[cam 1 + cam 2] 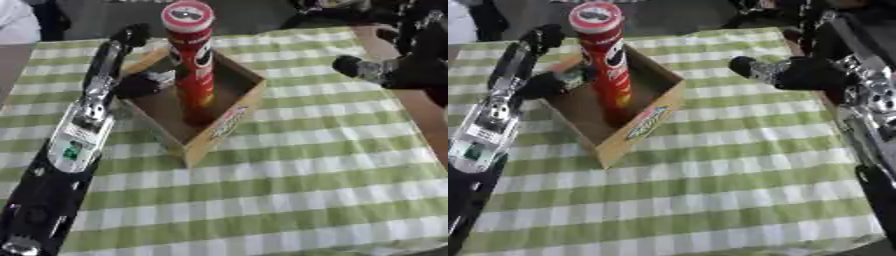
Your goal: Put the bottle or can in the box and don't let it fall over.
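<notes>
A tall red can [194, 60] with a red-and-white lid stands upright inside an open cardboard box [229, 125] on the checked cloth. My left hand [112, 65] lies along the box's left wall, open, with its fingers stretched toward the far edge. Its thumb [147, 82] reaches over the wall toward the can's lower half; whether it touches the can I cannot tell. My right hand [794, 75] hovers over the table to the right of the box, well apart from it, holding nothing that I can see.
A green-and-white checked cloth [289, 190] covers the table. A strip of bare brown table [385, 42] shows at the far right. My left forearm [74, 145] runs along the left side from the lower corner.
</notes>
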You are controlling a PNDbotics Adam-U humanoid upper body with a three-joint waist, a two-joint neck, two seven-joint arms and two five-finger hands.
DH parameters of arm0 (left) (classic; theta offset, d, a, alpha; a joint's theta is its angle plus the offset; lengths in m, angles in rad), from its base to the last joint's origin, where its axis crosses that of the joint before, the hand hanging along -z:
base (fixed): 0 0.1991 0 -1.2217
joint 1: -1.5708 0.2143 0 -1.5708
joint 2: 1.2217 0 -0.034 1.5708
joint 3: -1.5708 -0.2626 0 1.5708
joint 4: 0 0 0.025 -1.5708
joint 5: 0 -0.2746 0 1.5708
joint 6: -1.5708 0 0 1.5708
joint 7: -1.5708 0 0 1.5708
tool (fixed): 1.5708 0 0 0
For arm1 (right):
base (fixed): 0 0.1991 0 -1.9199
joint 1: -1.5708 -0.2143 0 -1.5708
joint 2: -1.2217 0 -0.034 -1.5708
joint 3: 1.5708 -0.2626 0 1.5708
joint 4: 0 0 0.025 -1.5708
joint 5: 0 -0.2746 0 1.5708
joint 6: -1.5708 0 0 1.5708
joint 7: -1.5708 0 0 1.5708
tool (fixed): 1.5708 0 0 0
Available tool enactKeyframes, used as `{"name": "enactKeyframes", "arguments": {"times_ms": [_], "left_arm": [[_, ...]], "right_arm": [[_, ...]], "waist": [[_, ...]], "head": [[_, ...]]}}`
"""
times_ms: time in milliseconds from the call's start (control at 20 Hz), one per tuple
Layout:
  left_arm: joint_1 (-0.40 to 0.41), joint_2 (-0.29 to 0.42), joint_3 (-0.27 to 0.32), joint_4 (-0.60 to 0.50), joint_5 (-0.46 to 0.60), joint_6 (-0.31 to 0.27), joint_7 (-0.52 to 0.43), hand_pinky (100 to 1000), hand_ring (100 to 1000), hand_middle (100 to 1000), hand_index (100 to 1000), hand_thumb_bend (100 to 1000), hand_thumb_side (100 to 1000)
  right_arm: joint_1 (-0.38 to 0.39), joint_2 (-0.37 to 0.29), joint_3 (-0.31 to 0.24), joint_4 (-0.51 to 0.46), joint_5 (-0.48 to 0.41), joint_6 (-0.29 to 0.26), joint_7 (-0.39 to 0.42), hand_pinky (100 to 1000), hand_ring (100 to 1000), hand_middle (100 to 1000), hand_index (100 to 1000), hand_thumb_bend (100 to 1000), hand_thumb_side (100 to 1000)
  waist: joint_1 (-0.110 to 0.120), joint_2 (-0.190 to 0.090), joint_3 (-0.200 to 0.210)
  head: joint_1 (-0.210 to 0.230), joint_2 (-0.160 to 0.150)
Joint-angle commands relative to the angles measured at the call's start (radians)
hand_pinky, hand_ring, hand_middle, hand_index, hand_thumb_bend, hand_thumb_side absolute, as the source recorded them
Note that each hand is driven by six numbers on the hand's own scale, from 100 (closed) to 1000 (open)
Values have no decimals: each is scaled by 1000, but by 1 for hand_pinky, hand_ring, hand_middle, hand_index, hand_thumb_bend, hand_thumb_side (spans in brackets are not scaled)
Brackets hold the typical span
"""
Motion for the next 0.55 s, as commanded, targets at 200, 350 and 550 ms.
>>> {"name": "enactKeyframes", "arguments": {"times_ms": [200, 350, 550], "left_arm": [[63, 121, 37, -113, 46, 16, 15, 1000, 865, 776, 879, 785, 309], [123, 171, 74, -169, 78, 21, 37, 1000, 865, 776, 878, 768, 275], [214, 226, 135, -249, 135, 29, 71, 1000, 866, 777, 876, 761, 238]], "right_arm": [[-6, -36, -19, -21, 0, -2, -5, 1000, 1000, 927, 996, 688, 100], [-5, -39, -22, -22, 1, -3, -8, 1000, 1000, 927, 996, 689, 100], [-5, -42, -25, -23, 1, -3, -12, 1000, 1000, 927, 995, 689, 100]], "waist": [[0, -21, 7], [0, -20, 11], [-1, -18, 15]], "head": [[-19, -8], [-30, -8], [-40, -5]]}}
